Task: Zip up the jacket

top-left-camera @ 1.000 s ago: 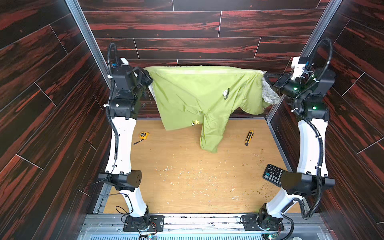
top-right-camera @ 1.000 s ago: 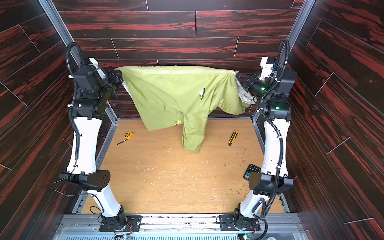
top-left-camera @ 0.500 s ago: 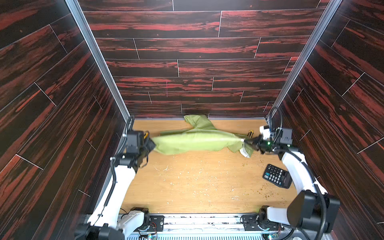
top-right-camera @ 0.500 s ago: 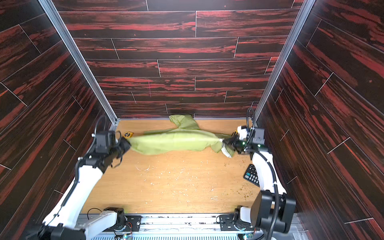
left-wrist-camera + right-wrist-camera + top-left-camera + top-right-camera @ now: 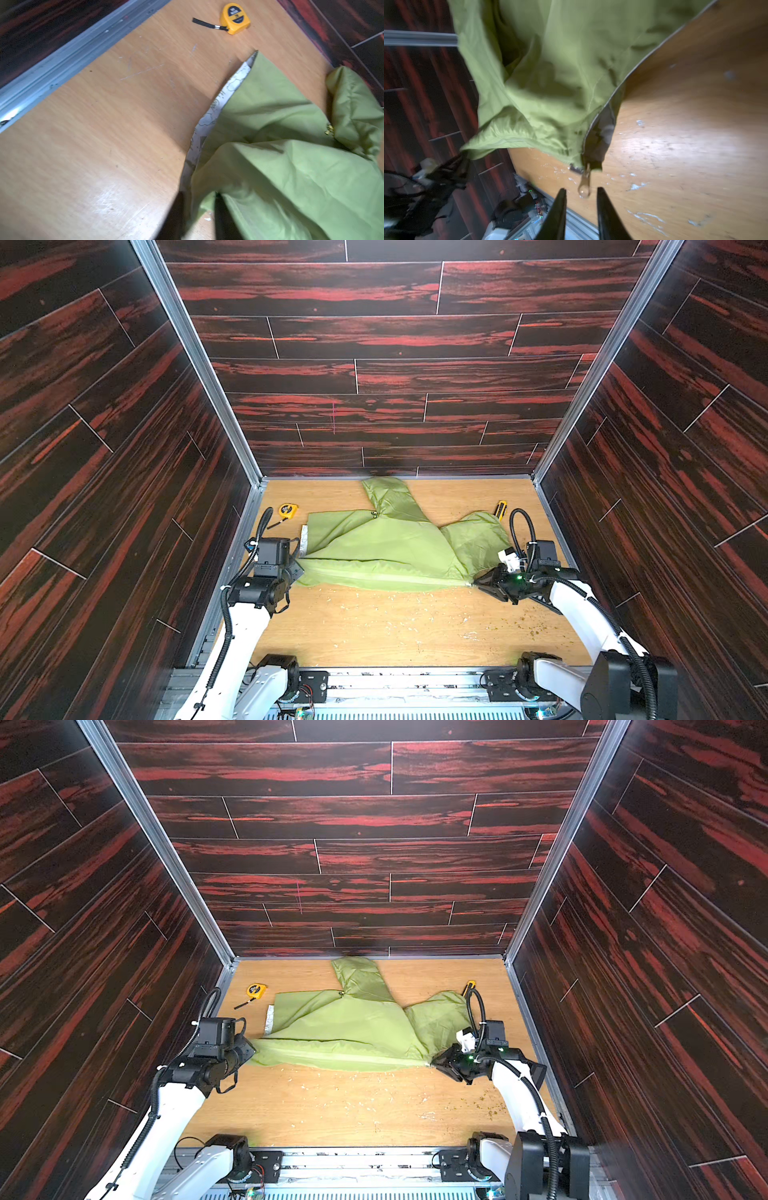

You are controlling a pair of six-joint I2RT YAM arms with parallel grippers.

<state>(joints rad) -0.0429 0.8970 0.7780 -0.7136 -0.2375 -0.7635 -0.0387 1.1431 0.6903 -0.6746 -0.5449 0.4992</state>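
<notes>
On the table (image 5: 395, 626), the jacket (image 5: 382, 547) lies between left gripper (image 5: 298, 571) and right gripper (image 5: 476, 583).

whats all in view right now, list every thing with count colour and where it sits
jacket: one, lime green, spread flat mid-table
zipper pull: one, silvery, at the jacket's near right corner, not gripped
tape measure: one, yellow, far left of the table, apart from the jacket
utility knife: one, yellow and black, far right, by the jacket's edge
flecks: many, whitish, scattered in front of the jacket
table: one, light wood
walls: three, dark red wood pattern, around the table
left end effector: one, black, open, fabric of the jacket's left corner between its fingers
right end effector: one, black, open, just short of the zipper pull
</notes>
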